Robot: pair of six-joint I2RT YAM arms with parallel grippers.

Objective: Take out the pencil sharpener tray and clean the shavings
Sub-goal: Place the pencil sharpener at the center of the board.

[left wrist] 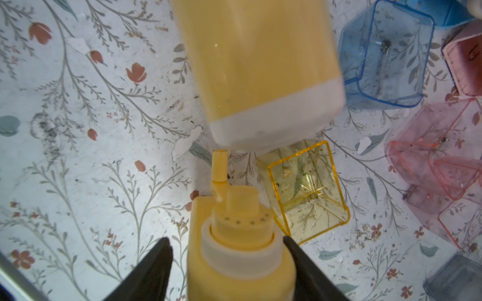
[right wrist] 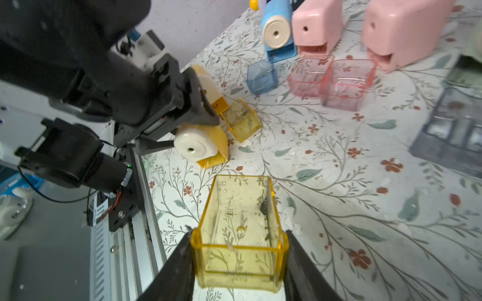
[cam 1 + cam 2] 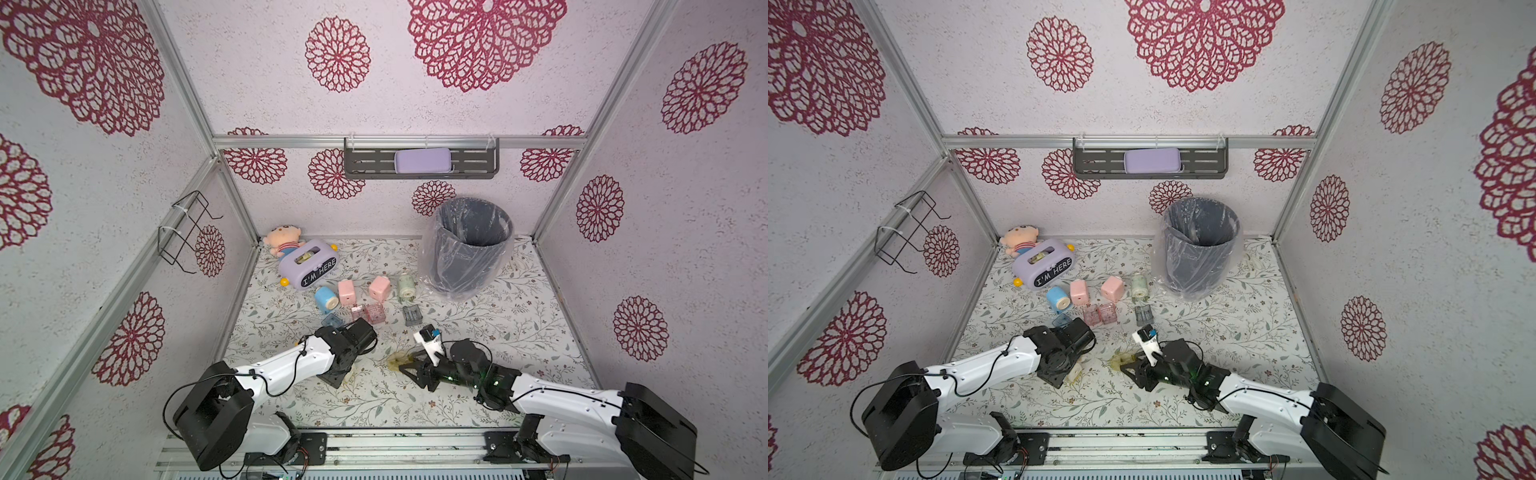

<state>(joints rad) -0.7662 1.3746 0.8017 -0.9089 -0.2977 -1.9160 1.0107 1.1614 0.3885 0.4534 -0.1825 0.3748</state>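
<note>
Presently right fingers (image 2: pixel 180 268) clamp the yellow tray (image 2: pixel 240 229) over the near bench (image 3: pixel 498 332), well apart from the bin (image 3: pixel 469 245); left fingers (image 1: pixel 154 271) stand parted around the sharpener (image 1: pixel 234 260). Tilting early could scatter shavings (image 2: pixel 264 207).

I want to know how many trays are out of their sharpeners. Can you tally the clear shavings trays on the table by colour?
Yellow trays: 2
Pink trays: 2
Blue tray: 1
Grey tray: 1
Total: 6
</note>
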